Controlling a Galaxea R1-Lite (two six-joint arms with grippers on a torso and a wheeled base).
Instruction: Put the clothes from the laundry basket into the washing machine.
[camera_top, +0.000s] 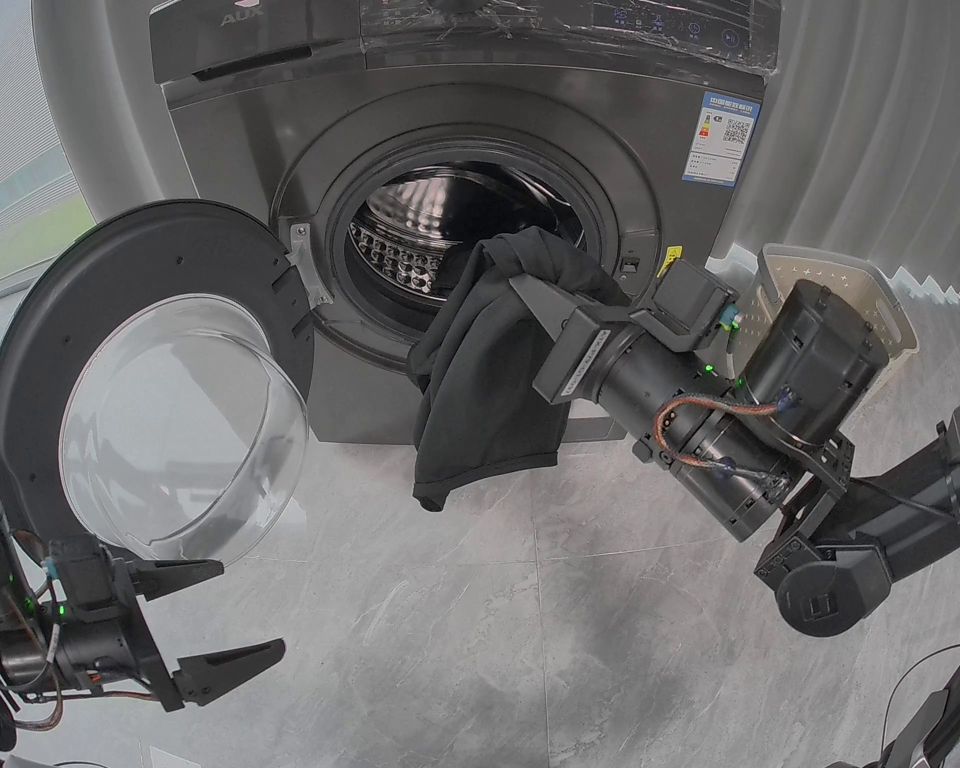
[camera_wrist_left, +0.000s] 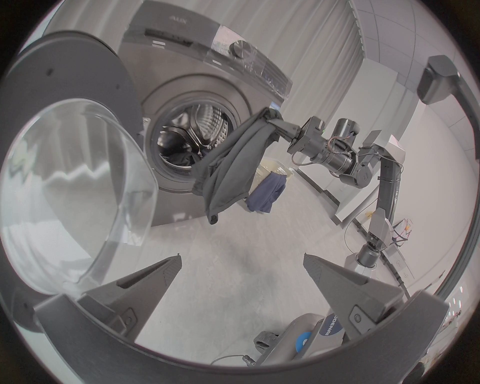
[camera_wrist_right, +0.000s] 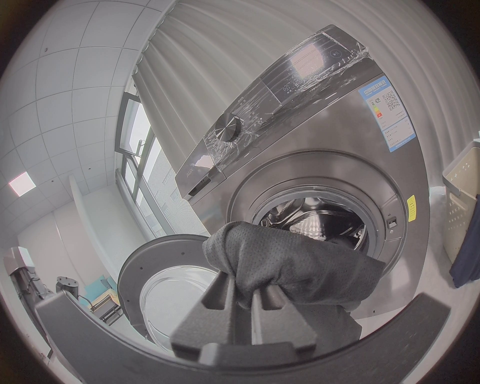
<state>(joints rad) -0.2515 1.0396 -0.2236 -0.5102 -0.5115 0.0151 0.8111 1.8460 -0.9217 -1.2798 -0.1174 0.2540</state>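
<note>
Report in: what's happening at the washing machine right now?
Right claw shut on dark garment, hanging at the drum opening. Left claw open, low beside the door. Door swung wide, path clear.

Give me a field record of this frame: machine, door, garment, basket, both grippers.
washing machine: front loader, drum exposed
door: swung wide open, on the robot's left
dark garment: top at the drum opening, most of it hanging outside down the front
right gripper: shut on dark garment
left gripper: open, low beside the door, holding nothing
laundry basket: on the floor, right of the machine
blue garment: draped over the basket's rim
status: dark garment not yet inside
</note>
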